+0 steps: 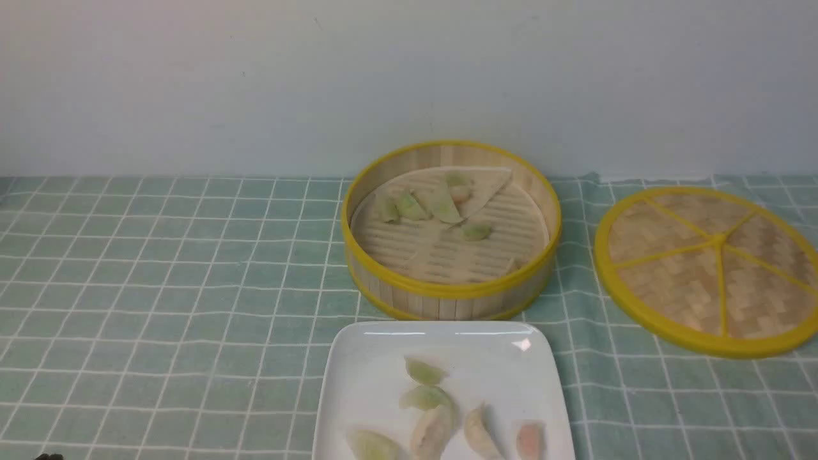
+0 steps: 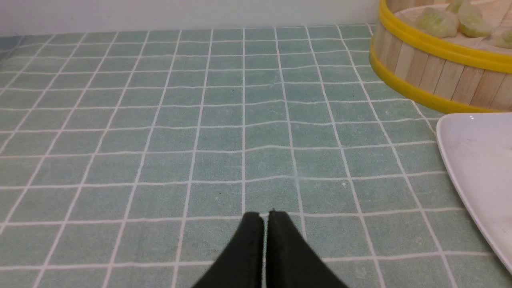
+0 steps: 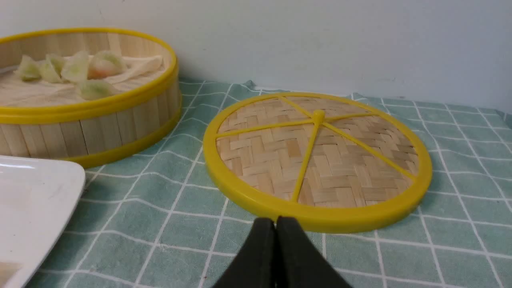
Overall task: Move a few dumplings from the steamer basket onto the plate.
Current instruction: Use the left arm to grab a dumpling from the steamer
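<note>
The green checked cloth [image 1: 160, 287] is carrying everything. On it the steamer basket [image 1: 447, 292] is sitting at the back middle, open, with its woven lid [image 1: 703, 268] lying flat on my right, apart from it. The white plate [image 1: 367, 383] is lying just in front of the basket, nearest to me.

I am counting six dumplings on the plate [image 1: 424, 372] and about five in the basket [image 1: 476, 230], bunching toward its far left. So I am judging "a few" as moved, with little or nothing left to do.

On the plate, the two upper green dumplings are lying with their long axes across my view, while the two whitish ones are running roughly near-to-far, leaning toward each other.

I am keeping my left pincer [image 2: 265, 216] pressed together and empty, low over bare cloth left of the plate, and my right pincer [image 3: 275, 220] likewise pressed together and empty, just short of the lid's rim.
</note>
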Tool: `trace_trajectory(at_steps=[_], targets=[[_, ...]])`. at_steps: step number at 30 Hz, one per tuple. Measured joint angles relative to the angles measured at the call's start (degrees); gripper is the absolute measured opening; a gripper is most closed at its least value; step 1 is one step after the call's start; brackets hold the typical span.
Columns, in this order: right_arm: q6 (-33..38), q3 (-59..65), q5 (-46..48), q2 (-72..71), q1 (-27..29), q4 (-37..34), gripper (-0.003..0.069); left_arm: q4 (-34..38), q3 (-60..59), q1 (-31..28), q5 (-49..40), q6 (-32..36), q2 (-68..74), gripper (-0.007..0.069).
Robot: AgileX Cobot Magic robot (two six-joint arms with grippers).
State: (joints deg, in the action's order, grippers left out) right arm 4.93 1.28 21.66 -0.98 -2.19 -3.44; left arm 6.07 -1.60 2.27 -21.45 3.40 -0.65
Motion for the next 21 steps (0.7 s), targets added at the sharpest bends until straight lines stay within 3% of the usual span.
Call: trace_trajectory(at_steps=[21], targets=[[0.02, 0.0, 0.0, 0.0, 0.0, 0.82, -0.0015, -1.4, 0.0, 0.0, 0.26, 0.68, 0.0, -0.0006]])
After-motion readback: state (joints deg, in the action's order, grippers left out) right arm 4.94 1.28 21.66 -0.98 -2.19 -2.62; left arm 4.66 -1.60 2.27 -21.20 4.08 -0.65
